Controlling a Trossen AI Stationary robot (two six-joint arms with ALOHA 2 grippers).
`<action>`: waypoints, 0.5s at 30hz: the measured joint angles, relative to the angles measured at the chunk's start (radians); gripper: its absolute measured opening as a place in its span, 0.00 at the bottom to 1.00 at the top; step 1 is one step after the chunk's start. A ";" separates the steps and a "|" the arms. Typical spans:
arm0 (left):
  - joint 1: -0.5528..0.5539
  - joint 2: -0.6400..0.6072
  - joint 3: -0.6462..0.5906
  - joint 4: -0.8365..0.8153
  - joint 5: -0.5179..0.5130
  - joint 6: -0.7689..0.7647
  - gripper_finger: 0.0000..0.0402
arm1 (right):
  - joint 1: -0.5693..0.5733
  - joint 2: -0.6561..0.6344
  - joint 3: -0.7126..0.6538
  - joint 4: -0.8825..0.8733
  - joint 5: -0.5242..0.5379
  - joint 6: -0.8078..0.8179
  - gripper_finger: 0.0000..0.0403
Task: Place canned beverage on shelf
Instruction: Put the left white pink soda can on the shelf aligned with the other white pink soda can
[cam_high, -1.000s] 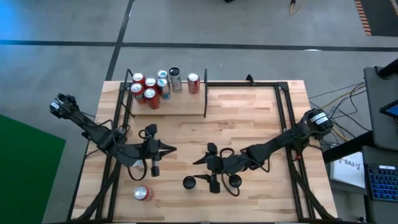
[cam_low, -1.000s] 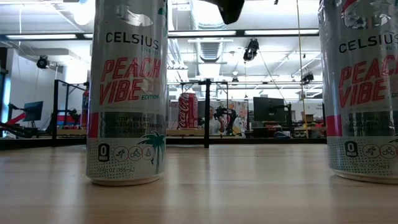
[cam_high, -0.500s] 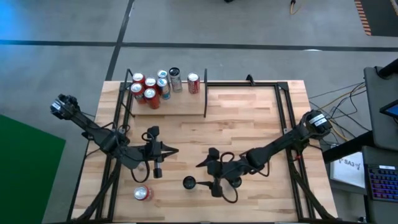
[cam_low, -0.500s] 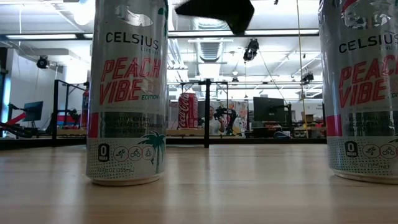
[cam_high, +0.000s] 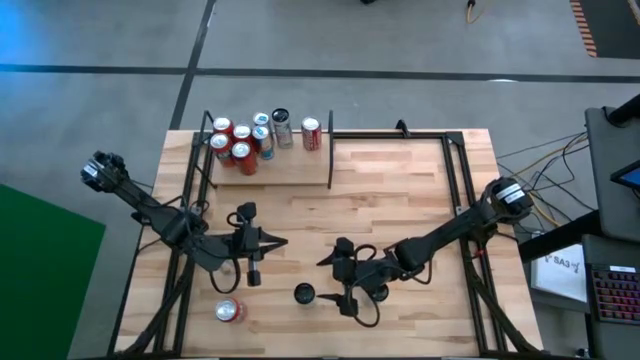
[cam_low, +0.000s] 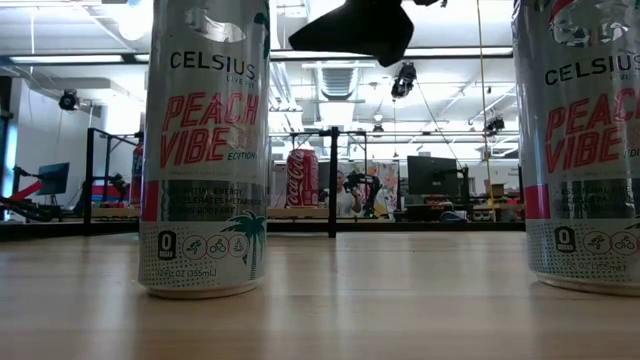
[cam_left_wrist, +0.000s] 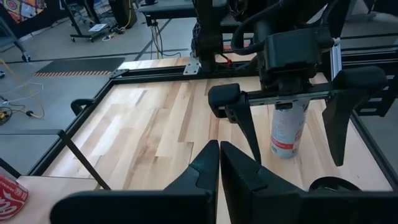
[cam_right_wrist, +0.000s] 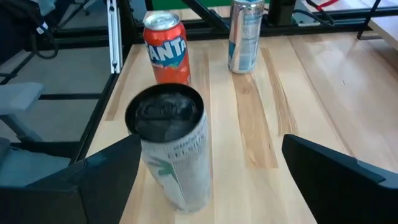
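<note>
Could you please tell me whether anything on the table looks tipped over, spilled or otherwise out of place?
Nothing stands out. The cans on the shelf stand upright, most of them in a cluster at one end, and the Fanta can and the dark-topped can on the table stand upright too. No spill shows.

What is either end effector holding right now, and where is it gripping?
Nothing is held. The right end effector is open with a tall can standing free ahead of its fingertips; the left end effector is shut on nothing.

"CELSIUS PEACH VIBE" stands on two tall silver cans (cam_low: 204, 150) (cam_low: 585, 140); an orange can (cam_right_wrist: 166, 55) reads "Fanta".
</note>
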 joint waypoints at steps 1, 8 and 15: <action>0.000 0.000 0.000 0.000 0.000 0.000 0.00 | 0.000 0.004 0.000 0.010 0.000 -0.001 0.94; 0.000 0.000 0.000 0.007 -0.001 0.000 0.00 | 0.000 0.066 0.051 -0.020 -0.051 -0.016 0.94; -0.003 0.001 0.000 0.010 0.001 0.000 0.00 | 0.000 0.157 0.189 -0.214 -0.052 -0.033 0.94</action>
